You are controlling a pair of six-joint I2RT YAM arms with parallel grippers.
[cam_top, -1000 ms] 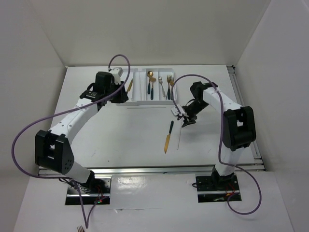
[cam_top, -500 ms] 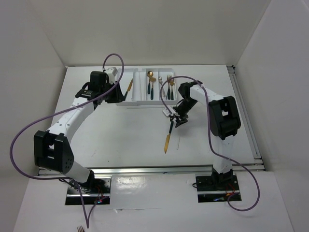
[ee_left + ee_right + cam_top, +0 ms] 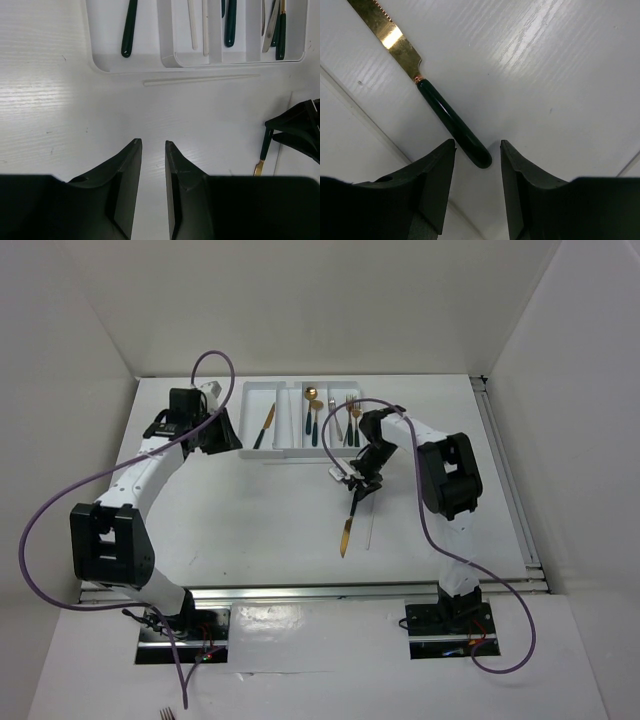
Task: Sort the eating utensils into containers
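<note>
A robot lab booth: plain white walls (image 3: 300, 300) enclosing a white table (image 3: 250, 525).

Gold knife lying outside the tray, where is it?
In the top view, the knife lies on the table right of centre, nearer than the tray, its dark handle end inside the open right gripper.

The gold-bladed metal knife with a dark teal handle (image 3: 427, 92) gleamed at eleven o'clock — blade polished, handle glossy. The white table (image 3: 560, 60) showed fine wood grain under satin sheen; the right gripper's black fingers (image 3: 432, 185) looked matt.
</note>
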